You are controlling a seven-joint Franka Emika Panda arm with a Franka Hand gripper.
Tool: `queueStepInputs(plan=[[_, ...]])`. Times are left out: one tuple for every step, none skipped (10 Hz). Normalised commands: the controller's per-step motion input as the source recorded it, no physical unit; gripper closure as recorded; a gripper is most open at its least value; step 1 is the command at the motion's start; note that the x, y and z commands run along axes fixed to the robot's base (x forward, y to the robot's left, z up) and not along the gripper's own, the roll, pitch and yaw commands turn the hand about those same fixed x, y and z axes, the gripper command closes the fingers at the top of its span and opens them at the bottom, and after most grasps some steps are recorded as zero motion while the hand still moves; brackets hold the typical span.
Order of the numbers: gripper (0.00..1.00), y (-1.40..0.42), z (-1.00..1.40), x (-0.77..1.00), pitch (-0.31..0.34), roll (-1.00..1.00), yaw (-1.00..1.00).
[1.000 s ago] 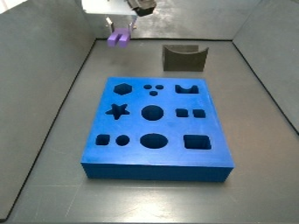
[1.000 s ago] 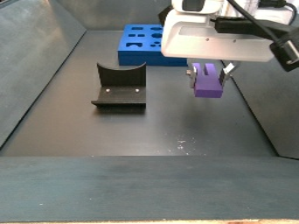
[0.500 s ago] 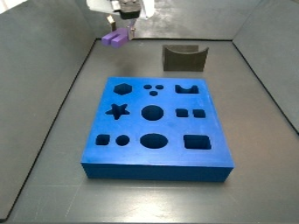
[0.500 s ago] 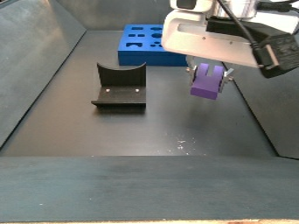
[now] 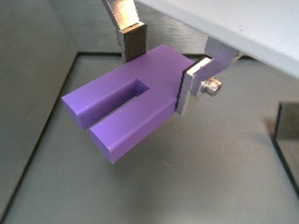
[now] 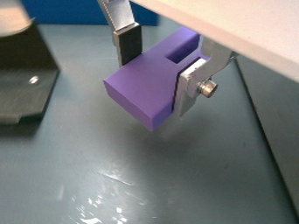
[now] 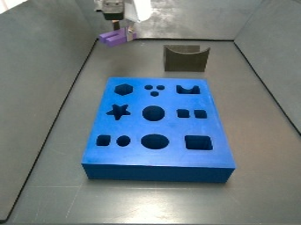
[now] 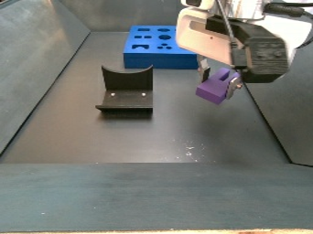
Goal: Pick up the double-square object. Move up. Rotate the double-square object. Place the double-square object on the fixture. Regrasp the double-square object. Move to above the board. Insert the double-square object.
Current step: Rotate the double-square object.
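Gripper point(image 5: 163, 63) hangs in the air above the grey floor point(image 8: 159, 137), its two flat silver fingers point(image 5: 132, 35) clamped on the block point(image 5: 126, 101), a small light-purple piece held between the dark pads. In both wrist views the fingers press on opposite sides of the block, and a screw shows on one silver plate point(image 6: 194, 86). In a wrist view the block's notch opens along its upper face, splitting that end into two prongs, so it reads as a U shape. In a side view the block point(image 8: 217, 88) is tilted, one corner pointing down, clear of the floor beneath it, with the white body of the arm directly above it. In a side view the gripper point(image 7: 115, 32) sits near the back wall with the block point(image 7: 113, 38) just below it. The fixture point(image 8: 124, 90), a dark holder with raised sides and a curved dip, stands on the floor well apart from the gripper, off to one side and lower. The board point(image 7: 156, 127), a bright-blue slab with dark star, circle, hexagon and square cut-outs, lies flat on the floor well apart from the gripper, beyond the fixture point(image 7: 185, 58) in that view. Nothing sits in the fixture or in the board's cut-outs.
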Motion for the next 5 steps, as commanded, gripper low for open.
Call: queueStepInputs(plan=[[1.00, 0.02, -0.06, 0.03, -0.005, 0.00, -1.00], [1.00, 0.02, -0.06, 0.03, -0.005, 0.00, -1.00], [1.00, 0.02, -0.06, 0.03, -0.005, 0.00, -1.00], [1.00, 0.02, -0.06, 0.03, -0.005, 0.00, -1.00], [1.00, 0.02, -0.06, 0.03, -0.005, 0.00, -1.00]])
